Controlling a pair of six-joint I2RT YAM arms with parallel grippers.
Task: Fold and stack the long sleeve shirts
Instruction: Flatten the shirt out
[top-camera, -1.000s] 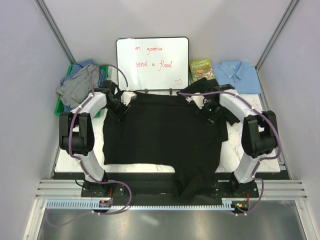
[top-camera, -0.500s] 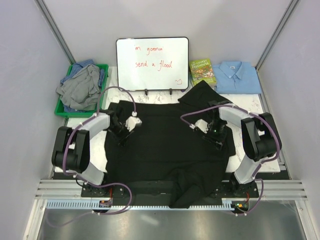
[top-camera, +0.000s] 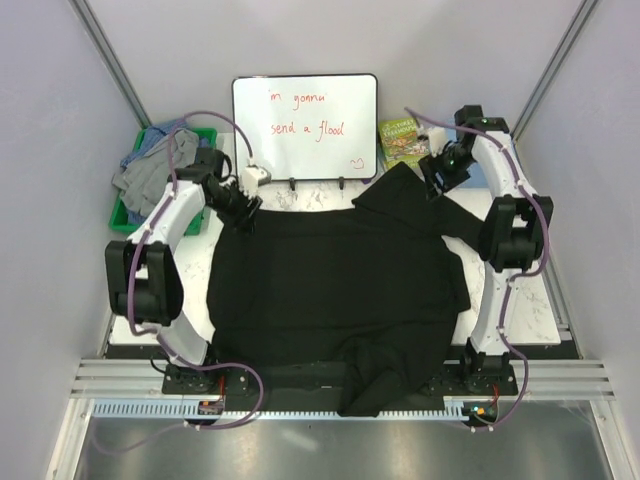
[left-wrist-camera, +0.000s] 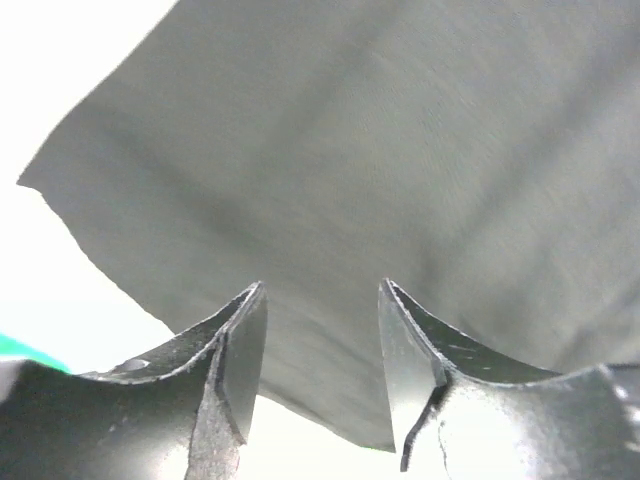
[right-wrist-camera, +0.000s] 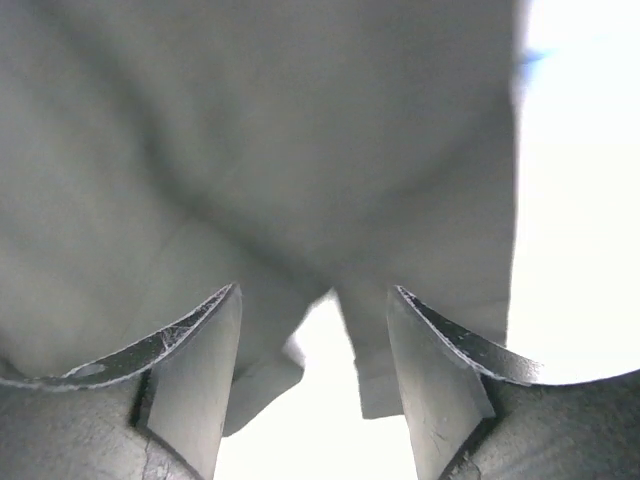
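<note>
A black long sleeve shirt (top-camera: 335, 290) lies spread across the table, its lower part hanging over the near edge and one sleeve (top-camera: 400, 190) folded up at the back right. My left gripper (top-camera: 243, 210) hovers open over the shirt's back left corner; in the left wrist view the gripper (left-wrist-camera: 320, 330) has fabric (left-wrist-camera: 400, 150) below its jaws and nothing between them. My right gripper (top-camera: 437, 180) is open above the sleeve's end; the right wrist view shows the gripper (right-wrist-camera: 315, 340) over loose fabric edges (right-wrist-camera: 300, 150). Grey and blue shirts (top-camera: 155, 172) lie heaped at the back left.
The heap sits in a green bin (top-camera: 124, 215) at the table's left edge. A whiteboard (top-camera: 305, 125) stands upright at the back middle, with a green-covered book (top-camera: 402, 140) beside it. The right arm reaches over the back right corner. Walls close in on both sides.
Both grippers dragged the black shirt toward the near edge, then opened, let go and swung away to the back corners. The shirt now lies flatter.
</note>
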